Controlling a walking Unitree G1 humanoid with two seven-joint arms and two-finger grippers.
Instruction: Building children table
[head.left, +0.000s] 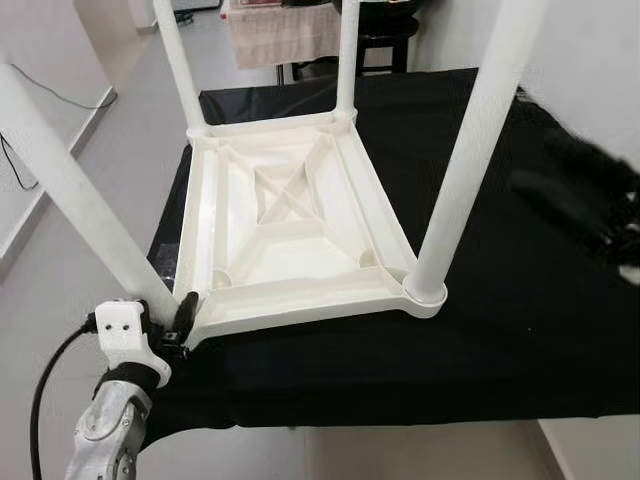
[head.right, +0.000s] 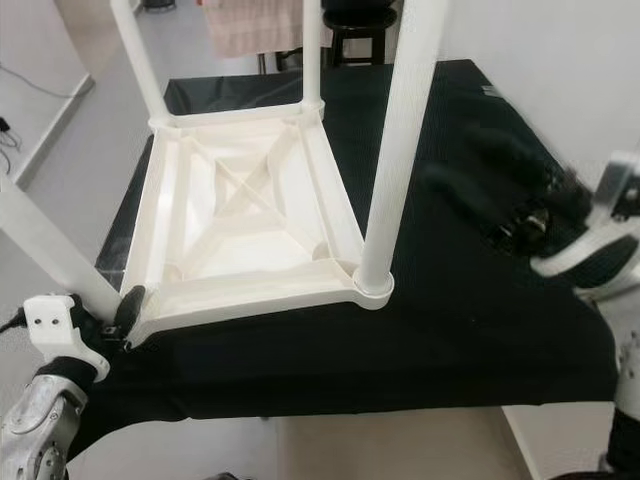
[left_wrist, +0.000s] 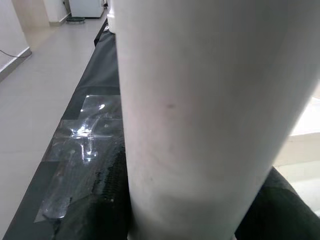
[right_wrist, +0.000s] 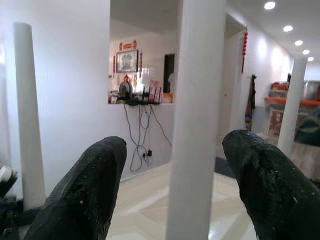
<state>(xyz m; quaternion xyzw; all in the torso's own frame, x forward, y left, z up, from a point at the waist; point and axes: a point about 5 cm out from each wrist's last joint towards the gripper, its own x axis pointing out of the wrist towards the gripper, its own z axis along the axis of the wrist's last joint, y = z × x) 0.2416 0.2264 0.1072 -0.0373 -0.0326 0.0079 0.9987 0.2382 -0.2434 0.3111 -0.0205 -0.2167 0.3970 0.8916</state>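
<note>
All four legs stood in the upturned children's table (head.left: 290, 215); my left tool (head.left: 178, 322) pinched the near-left leg (head.left: 75, 200), right tool (head.right: 520, 200) spread.

no text, label, brand or number can be read. the framed picture (right_wrist: 127, 61) and red hangings (right_wrist: 244, 45) on the far walls are too small and blurred to make out.
</note>
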